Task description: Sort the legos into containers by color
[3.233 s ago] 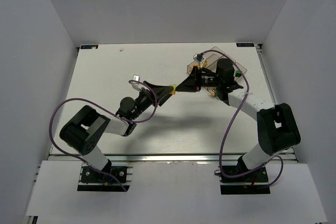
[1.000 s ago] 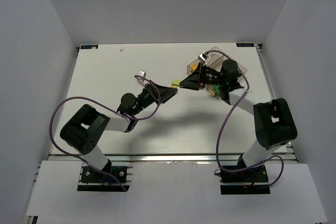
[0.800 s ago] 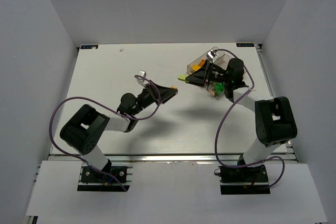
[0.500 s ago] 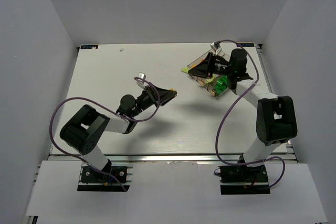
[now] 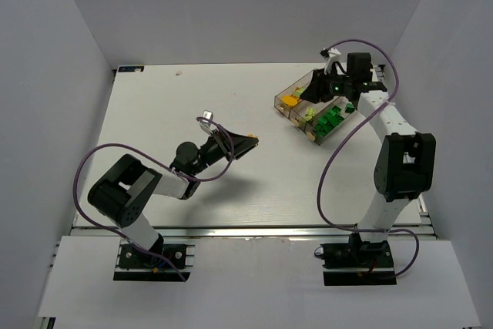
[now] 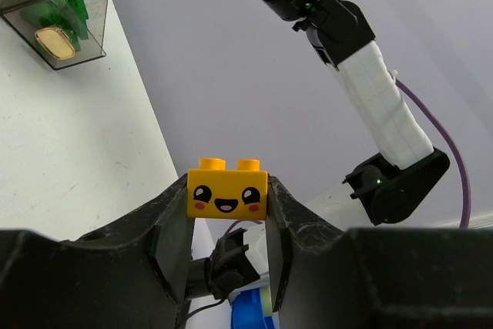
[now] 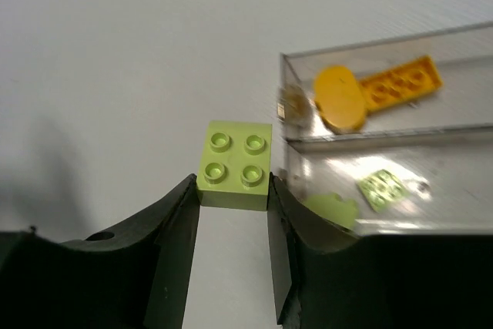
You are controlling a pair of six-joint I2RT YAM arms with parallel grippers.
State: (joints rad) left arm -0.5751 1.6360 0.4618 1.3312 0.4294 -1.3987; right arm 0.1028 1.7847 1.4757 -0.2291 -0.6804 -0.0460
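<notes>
My left gripper (image 6: pixel 228 213) is shut on an orange-yellow lego (image 6: pixel 228 188) with a smiling face, held in the air over mid-table (image 5: pixel 252 142). Between the fingers of my right gripper (image 7: pixel 232 189), which is shut, sits a pale lime lego (image 7: pixel 236 165). It hangs over the containers (image 7: pixel 362 42). In the top view my right gripper (image 5: pixel 306 96) is over the containers (image 5: pixel 296 85) at the back right. The three bins hold orange pieces (image 5: pixel 290 101), lime pieces (image 5: pixel 308 113) and dark green legos (image 5: pixel 331 119).
Orange pieces (image 7: pixel 339 98) and lime pieces (image 7: pixel 383 189) lie in the two bins nearest my right gripper. The containers (image 6: pixel 81 36) show at the top left of the left wrist view, with the right arm (image 6: pixel 370 75) above. White walls enclose the table (image 5: pixel 192 98).
My right arm has swung from mid-table to the back right, carrying the lime lego to the containers. My left gripper has closed on the orange-yellow lego and shifted only slightly.
</notes>
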